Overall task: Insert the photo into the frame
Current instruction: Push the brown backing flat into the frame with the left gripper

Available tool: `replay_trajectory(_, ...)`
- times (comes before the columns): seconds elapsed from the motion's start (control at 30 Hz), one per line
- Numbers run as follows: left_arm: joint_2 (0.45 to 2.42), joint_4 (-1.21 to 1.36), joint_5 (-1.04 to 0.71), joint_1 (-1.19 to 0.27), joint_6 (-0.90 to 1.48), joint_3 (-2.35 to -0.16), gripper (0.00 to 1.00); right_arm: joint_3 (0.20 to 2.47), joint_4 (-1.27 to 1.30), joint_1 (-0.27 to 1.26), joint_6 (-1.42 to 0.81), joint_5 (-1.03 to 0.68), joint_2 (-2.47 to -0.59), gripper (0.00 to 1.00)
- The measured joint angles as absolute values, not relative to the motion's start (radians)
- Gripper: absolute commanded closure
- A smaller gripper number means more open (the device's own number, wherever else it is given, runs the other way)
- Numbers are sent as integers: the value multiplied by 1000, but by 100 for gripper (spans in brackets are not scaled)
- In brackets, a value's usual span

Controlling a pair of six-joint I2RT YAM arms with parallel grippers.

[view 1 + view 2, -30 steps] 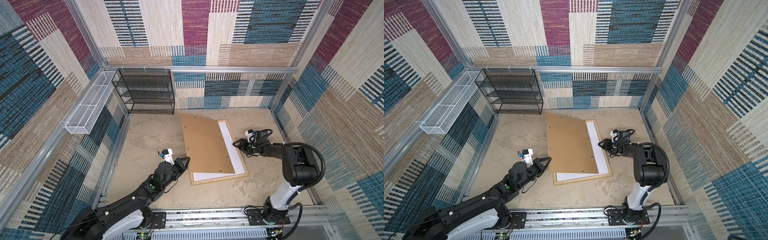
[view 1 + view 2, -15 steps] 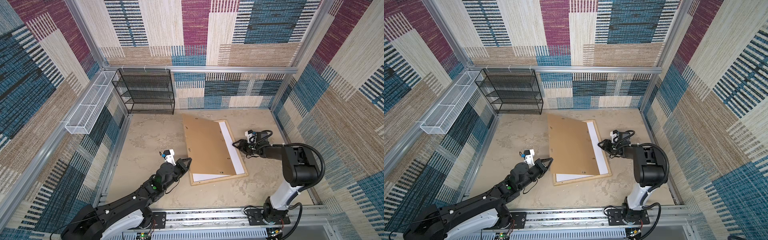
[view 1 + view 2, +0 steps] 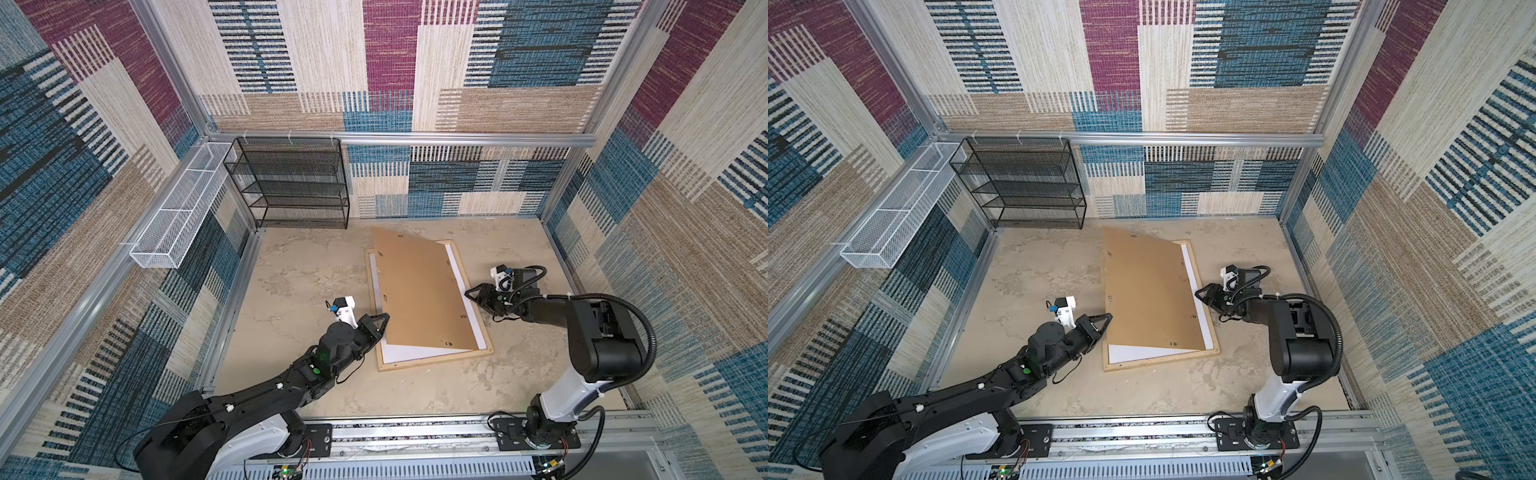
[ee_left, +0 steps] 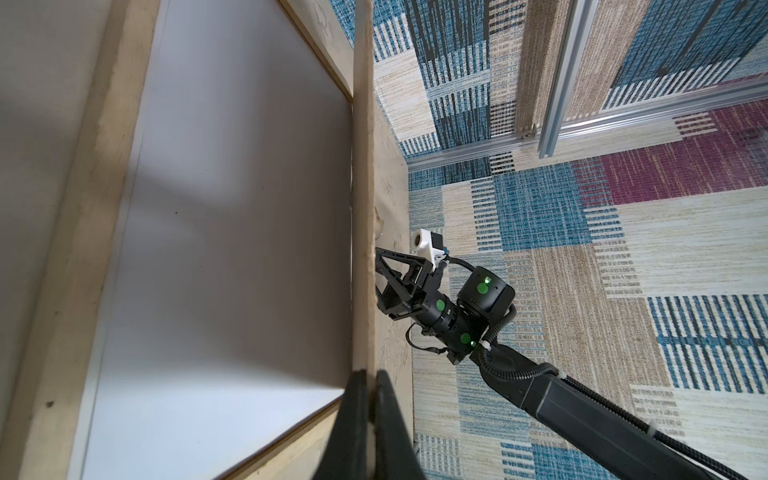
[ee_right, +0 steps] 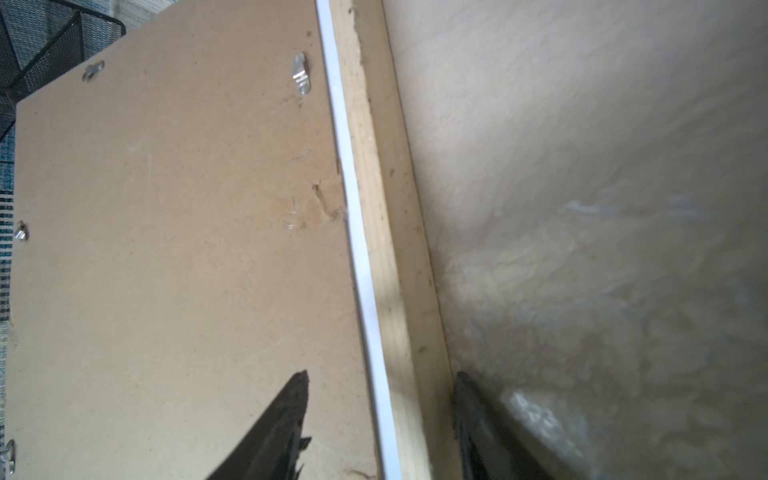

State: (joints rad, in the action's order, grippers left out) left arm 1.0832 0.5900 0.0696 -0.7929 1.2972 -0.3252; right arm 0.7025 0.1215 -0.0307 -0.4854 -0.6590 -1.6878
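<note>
Left claw (image 3: 385, 320) is pressed together, pinching the near-left edge of the flat brown fibreboard backing board (image 3: 419, 291). In the left wrist view the board (image 4: 363, 166) runs edge-on straight out from between its fingers. The board is tilted: the side at the left claw is raised, and the opposite long edge sits low, right at the right claw (image 3: 468, 296).

Right claw is spread and grips nothing. It straddles the nearest bar of the large rectangular pale-wood frame (image 3: 432, 360), with one finger over the board and the other outside the bar, over the worktop. Cannot tell if either finger touches.

The frame lies flat on the worktop between the two claws.

The photo (image 3: 407, 353) is a plain white rectangular sheet lying inside the frame under the board, white side up; the printed side is not visible. It shows as a wedge just ahead of the left claw and as a thin strip (image 5: 353, 232) between board edge and bar at the right claw.

Small metal turn clips (image 5: 301, 79) dot the board's rim.

The worktop (image 3: 299, 282) is beige with a mottled stone look. The walls are woven patchwork in blue, maroon and beige, on aluminium rails. A black wire-mesh shelf rack (image 3: 291, 183) stands against the far wall, well beyond the left claw. A long white wire-mesh basket (image 3: 178, 212) hangs on the wall rail to that claw's outer side.
</note>
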Motion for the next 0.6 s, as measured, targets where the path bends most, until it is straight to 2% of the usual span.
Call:
replay_trajectory(0.5, 1253, 738, 22, -792, 1332, -364, 100, 702, 134, -30, -493, -626, -1682, 42)
replay_trajectory(0.53, 1250, 738, 21, -793, 1332, -364, 92, 702, 135, -30, -493, -626, -1682, 42)
replay_trajectory(0.6, 1234, 727, 19, -793, 1332, -365, 68, 701, 134, -30, -493, -630, -1682, 42)
